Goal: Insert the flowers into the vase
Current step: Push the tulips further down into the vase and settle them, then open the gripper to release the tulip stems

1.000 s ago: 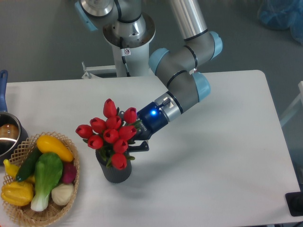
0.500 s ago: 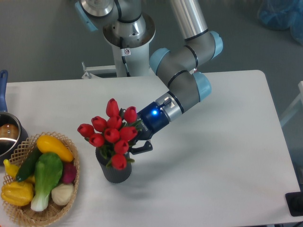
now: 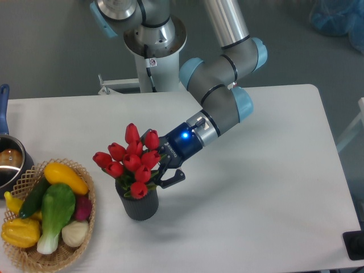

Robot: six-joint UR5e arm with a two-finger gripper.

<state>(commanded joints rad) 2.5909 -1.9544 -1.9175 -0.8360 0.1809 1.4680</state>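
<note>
Flowers (image 3: 132, 162) over vase (image 3: 138, 203), stems down in its mouth, red heads bunched above rim, leaning a little left. Vase upright on desk (image 3: 267, 187), near basket (image 3: 54, 256) of vegetables. Gripper (image 3: 165, 173) just right of bunch at stem level; jaws look spread, one dark finger plain to right of stems, but leaves hide contact, so grip or release unclear. Judged: insertion nearly done; left is clean letting go, arm pulling away without tipping vase, and bunch settling.
</note>
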